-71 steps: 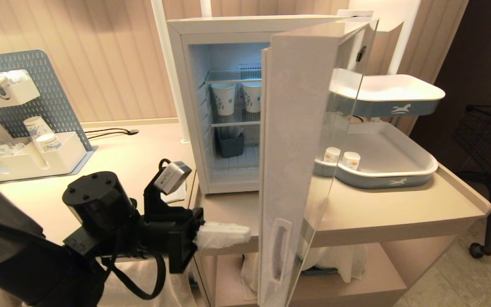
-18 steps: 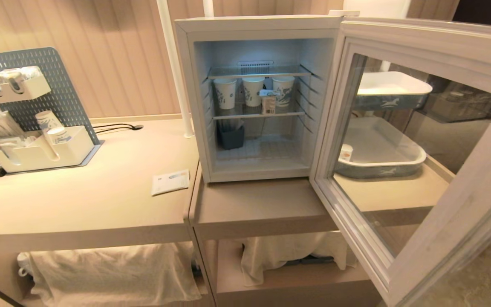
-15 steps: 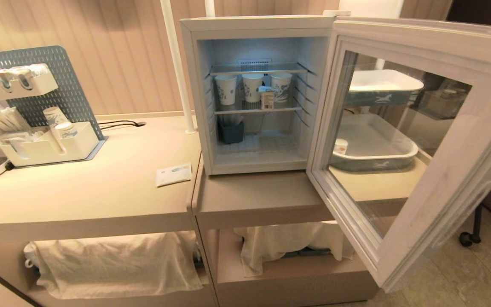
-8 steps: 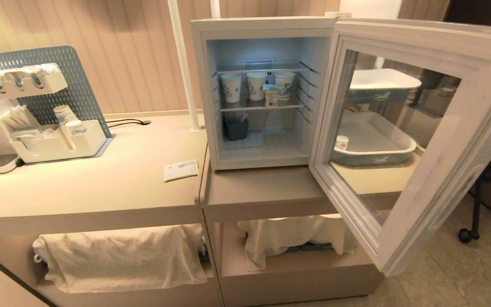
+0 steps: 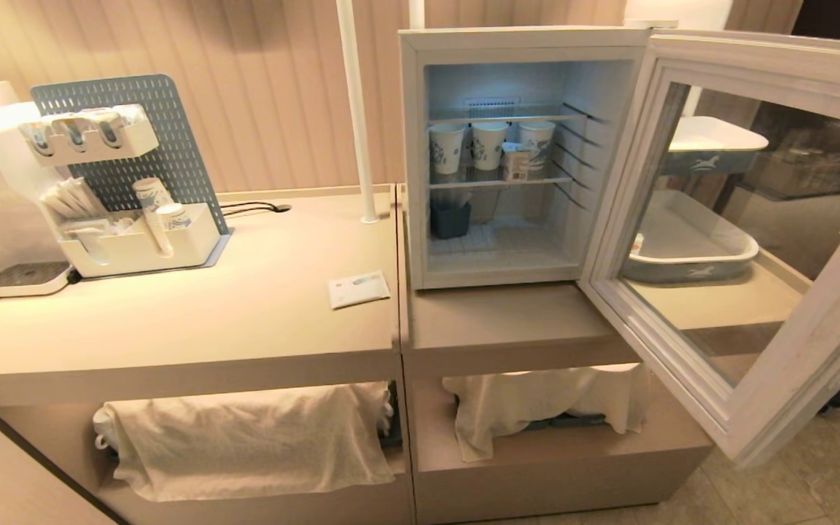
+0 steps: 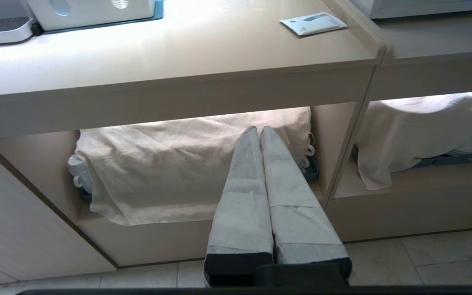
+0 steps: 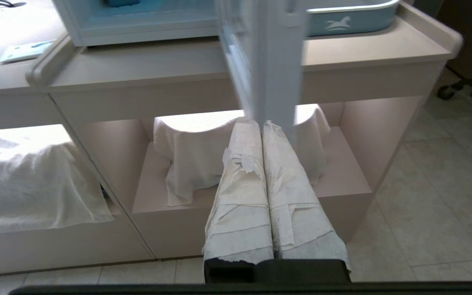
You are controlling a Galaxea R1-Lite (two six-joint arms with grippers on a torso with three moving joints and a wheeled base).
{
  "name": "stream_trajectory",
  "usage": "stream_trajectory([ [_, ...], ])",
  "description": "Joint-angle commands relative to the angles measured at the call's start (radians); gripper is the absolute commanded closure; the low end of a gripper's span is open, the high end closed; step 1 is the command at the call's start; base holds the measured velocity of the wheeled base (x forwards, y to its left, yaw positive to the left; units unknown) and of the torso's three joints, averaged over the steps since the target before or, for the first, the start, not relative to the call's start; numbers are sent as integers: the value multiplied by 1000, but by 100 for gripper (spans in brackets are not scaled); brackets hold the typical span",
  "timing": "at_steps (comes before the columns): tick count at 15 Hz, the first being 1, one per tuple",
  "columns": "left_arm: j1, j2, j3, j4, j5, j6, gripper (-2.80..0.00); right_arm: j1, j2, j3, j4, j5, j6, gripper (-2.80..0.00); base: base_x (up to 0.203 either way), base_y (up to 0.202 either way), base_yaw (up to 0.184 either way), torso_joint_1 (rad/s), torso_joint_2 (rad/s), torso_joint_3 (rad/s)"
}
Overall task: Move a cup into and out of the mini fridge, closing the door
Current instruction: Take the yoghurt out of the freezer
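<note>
The mini fridge [image 5: 413, 160] stands on the right-hand counter with its door [image 5: 755, 62] swung wide open to the right. On its middle wire shelf the small squat cup [image 5: 515, 162] sits in front of three tall paper cups [image 5: 489, 144]. Neither gripper shows in the head view. My left gripper [image 6: 259, 128] is shut and empty, held low in front of the cloth-covered lower shelf. My right gripper [image 7: 261, 122] is also shut and empty, low under the edge of the open door [image 7: 268, 53], with the fridge [image 7: 137, 24] above.
A grey tray [image 5: 690, 271] holding a small white cup [image 5: 636, 245] shows through the door glass, with a second tray above. A pegboard organiser [image 5: 128, 219], a paper packet [image 5: 359, 289] and a white pole [image 5: 358, 109] are on the left counter. Cloths [image 5: 245, 437] drape the lower shelves.
The whole scene has slid to the right in the head view, so the camera has moved. Since the earliest frame the door has swung wide open and the left arm has left that view.
</note>
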Motion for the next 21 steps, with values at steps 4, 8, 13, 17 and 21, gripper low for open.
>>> stream_trajectory([
  [4,1,0,0,0,0,-1,0,0,1,0,-2,0,1,0,0,192,-1,1,5,4],
  [8,1,0,0,0,0,0,0,0,1,0,-2,0,1,0,0,192,1,1,4,7],
  [13,1,0,0,1,0,-1,0,0,1,0,-2,0,1,0,0,179,-2,3,1,1],
  [17,1,0,0,-2,1,5,0,0,1,0,-2,0,3,0,0,19,0,0,0,-1],
  [21,-1,0,0,-2,1,3,0,0,1,0,-2,0,3,0,169,1,2,1,0,3],
])
